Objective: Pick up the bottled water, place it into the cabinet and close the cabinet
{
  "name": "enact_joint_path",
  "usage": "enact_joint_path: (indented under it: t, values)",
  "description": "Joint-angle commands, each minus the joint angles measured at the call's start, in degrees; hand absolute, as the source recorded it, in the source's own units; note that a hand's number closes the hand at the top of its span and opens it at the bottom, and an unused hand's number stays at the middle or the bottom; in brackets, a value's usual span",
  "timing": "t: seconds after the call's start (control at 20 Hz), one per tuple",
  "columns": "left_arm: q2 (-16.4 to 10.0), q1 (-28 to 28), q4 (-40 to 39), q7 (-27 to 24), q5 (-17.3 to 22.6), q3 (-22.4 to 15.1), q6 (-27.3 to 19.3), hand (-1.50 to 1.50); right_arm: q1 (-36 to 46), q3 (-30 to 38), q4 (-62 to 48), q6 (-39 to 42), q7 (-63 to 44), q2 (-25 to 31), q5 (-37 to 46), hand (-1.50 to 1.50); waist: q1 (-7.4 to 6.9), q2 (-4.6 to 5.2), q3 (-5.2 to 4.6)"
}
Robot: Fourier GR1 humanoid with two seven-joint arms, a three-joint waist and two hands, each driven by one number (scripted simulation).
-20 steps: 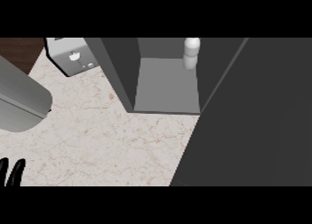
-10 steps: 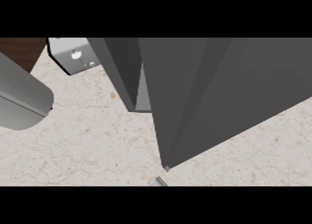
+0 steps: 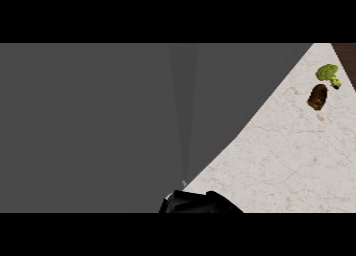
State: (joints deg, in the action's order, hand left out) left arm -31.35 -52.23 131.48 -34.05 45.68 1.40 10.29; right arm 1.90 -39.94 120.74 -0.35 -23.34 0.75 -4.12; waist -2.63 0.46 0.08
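Item one, cabinet [image 3: 85, 125]: a flat dark grey face filling the left and middle of the head view, its slanted right edge running down to the lower middle; the bottled water is not to be seen, and its place cannot be told. Item two, right hand [image 3: 199, 204]: a black mass at the lower edge, just below that edge's bottom corner, whether spread or closed cannot be told. Item three, bench [image 3: 284, 165]: pale marbled top at the right, carrying near its far corner a green broccoli floret [image 3: 328, 73] with a brown oval vegetable [image 3: 317, 96] just beside it.
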Motion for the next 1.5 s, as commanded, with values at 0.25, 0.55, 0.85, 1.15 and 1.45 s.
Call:
enact_joint_path:
  t: [0.25, 0.55, 0.85, 1.15, 1.45]
  values:
    - [0.9, -7.0, -2.5, -1.2, 7.2, 9.3, 12.0, -1.5, 20.9, 14.9, -13.6, -2.5, -0.3, -0.7, -17.4, 1.5, 0.3, -0.38, -0.09]
    - [4.3, -8.6, -1.9, -0.3, 6.6, 11.6, 15.3, -1.5, 31.7, 23.6, -26.2, 0.1, 1.9, -0.8, -22.1, 1.5, 0.52, -0.39, -0.08]
    - [4.2, -9.6, -1.2, 2.8, 13.9, 18.4, 17.3, -1.5, 38.2, 31.8, -36.0, 8.4, 1.8, 1.8, -25.5, 1.5, 1.18, -0.33, -0.06]
    - [7.4, -12.4, 0.0, 4.6, 12.3, 18.6, 20.9, -1.5, 45.7, 34.7, -47.0, 13.9, 3.7, 2.9, -26.0, 1.5, 0.44, -0.3, -0.07]
    - [6.5, -8.7, -1.7, 6.4, 13.0, 20.3, 20.9, -1.5, 48.2, 32.8, -52.2, 14.5, 5.4, -0.2, -23.5, 1.5, 0.31, 0.02, -0.09]
